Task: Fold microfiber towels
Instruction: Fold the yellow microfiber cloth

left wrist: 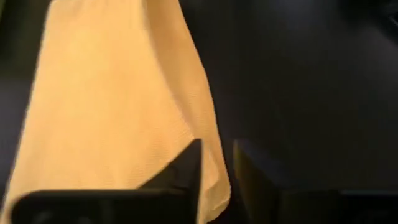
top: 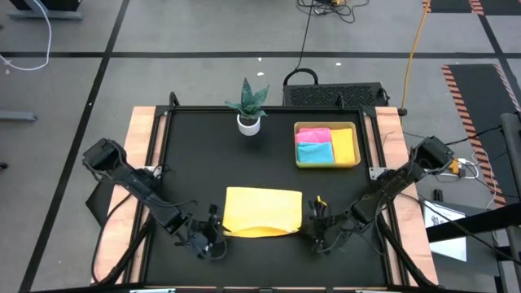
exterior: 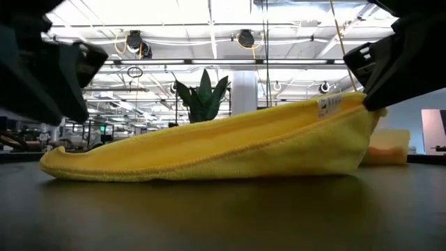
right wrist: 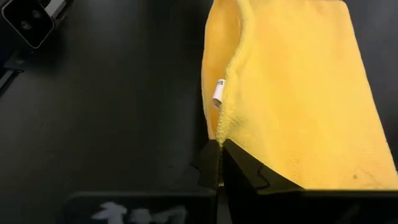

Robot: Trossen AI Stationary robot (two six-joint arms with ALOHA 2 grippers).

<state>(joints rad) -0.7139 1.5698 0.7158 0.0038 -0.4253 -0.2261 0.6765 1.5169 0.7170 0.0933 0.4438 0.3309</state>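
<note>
A yellow microfiber towel (top: 262, 212) lies near the table's front edge, between my two grippers. My right gripper (right wrist: 219, 155) is shut on its right near corner, which is raised. A white tag (right wrist: 218, 93) sits on the edge just ahead of the fingers. The towel's left end (exterior: 52, 164) rests on the table. My left gripper (left wrist: 217, 180) is open beside the towel's left near corner (left wrist: 214, 186), and the low view shows it above that end. Pink, light blue and yellow cloths lie in the tray (top: 328, 166). My right gripper pinches the towel's hemmed edge (right wrist: 221, 134) at the right near corner between its two fingers. How many layers it has cannot be told. The fingers slant down from the table's near right. That corner (exterior: 362, 111) is lifted, and the towel slopes down to its left end on the table.
A yellow-green tray (top: 355, 146) stands at the far right of the black table top. A small potted plant (top: 249, 122) stands at the far middle. Wooden strips (top: 142, 163) run along the table's left and right sides. Bare black surface lies between towel and plant.
</note>
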